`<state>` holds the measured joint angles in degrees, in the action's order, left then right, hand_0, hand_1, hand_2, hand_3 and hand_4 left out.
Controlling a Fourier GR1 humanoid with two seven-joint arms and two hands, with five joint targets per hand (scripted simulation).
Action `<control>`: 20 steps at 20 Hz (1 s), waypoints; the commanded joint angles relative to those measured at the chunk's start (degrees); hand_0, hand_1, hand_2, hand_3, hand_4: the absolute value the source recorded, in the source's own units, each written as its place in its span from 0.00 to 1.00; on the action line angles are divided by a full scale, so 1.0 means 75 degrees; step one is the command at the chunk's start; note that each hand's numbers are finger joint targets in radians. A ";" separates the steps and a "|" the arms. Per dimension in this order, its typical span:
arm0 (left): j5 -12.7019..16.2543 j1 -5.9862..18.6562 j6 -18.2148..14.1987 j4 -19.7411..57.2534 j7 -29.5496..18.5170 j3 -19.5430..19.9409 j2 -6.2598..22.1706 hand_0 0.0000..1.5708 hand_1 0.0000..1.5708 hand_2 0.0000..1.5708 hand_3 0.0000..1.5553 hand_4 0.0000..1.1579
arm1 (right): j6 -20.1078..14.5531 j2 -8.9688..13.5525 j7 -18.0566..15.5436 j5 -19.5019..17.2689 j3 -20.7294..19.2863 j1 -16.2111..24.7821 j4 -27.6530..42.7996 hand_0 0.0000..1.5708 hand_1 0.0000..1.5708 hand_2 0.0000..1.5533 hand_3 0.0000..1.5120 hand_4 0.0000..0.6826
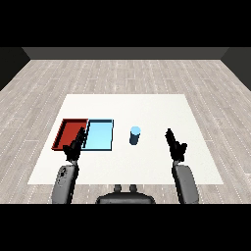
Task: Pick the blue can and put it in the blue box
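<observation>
Can [135, 135] upright on table [147, 105], untouched.
Can sits well left of right hand [176, 144], just right of blue tray [99, 135]; left hand [74, 148] overlaps red tray [68, 133]; both hands' fingers relaxed, holding nothing.

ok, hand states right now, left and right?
Left robot hand: open, holding nothing, over the near edge of the red tray.
Right robot hand: open, holding nothing, apart from the blue can.

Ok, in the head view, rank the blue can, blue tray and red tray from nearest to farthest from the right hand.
From the right hand:
1. Blue can, upright on the table to the hand's left.
2. Blue tray, farther left, beyond the can.
3. Red tray, leftmost, beside the blue tray, partly behind the left hand.
</observation>
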<state>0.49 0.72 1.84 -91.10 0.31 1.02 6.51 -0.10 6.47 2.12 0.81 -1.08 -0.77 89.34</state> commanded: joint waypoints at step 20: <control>0.0719 0.0419 0.0670 0.0045 -0.3108 0.0542 -0.0340 0.00 0.00 0.00 0.00 0.00 | 0.0972 -0.0271 -0.2065 0.0970 -0.0527 -0.1846 -0.1481 0.00 0.00 0.00 0.00 0.00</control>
<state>5.07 1.46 5.91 -94.54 -19.86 3.74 3.70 6.02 3.62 -12.05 7.91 -4.95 -16.24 78.04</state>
